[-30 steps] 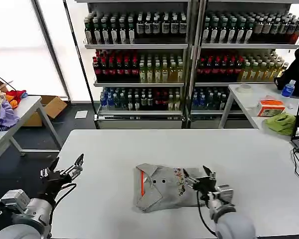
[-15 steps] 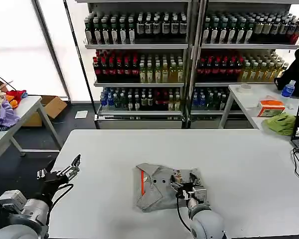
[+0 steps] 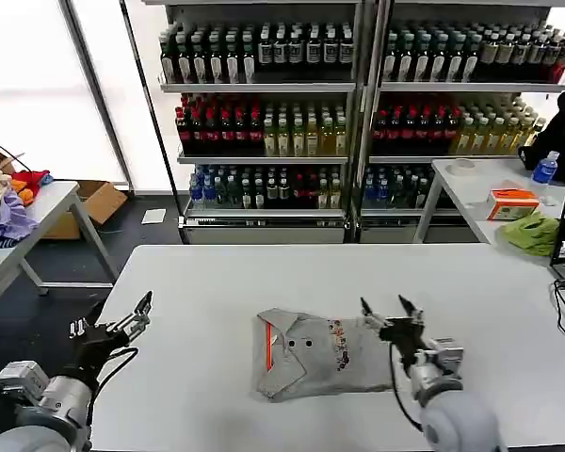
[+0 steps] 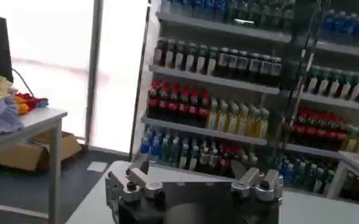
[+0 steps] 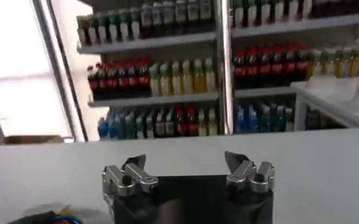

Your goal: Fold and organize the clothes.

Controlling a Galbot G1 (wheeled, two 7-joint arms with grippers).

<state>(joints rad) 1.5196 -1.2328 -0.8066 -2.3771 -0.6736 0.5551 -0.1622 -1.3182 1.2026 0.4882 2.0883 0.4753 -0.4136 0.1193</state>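
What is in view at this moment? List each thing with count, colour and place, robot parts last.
shirt: one, light grey with orange-lined collar, folded mid-table
table: one, white, holding the shirt
drink shelves: two racks, bottles red, yellow, green and dark, behind the table
side table: one, far left, piled with lilac, red and yellow garments
cardboard box: one, brown, on the floor at left
green cloth: one, right-hand table
left gripper: open, off the table's left edge
right gripper: open, above the shirt's right end

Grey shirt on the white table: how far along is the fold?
The light grey short-sleeved shirt with the orange-lined collar lies folded into a compact rectangle on the white table. Nothing is in hand: the right gripper hovers open at its right edge, and the left gripper waits open at the table's left edge. Final tidying possibly remains.
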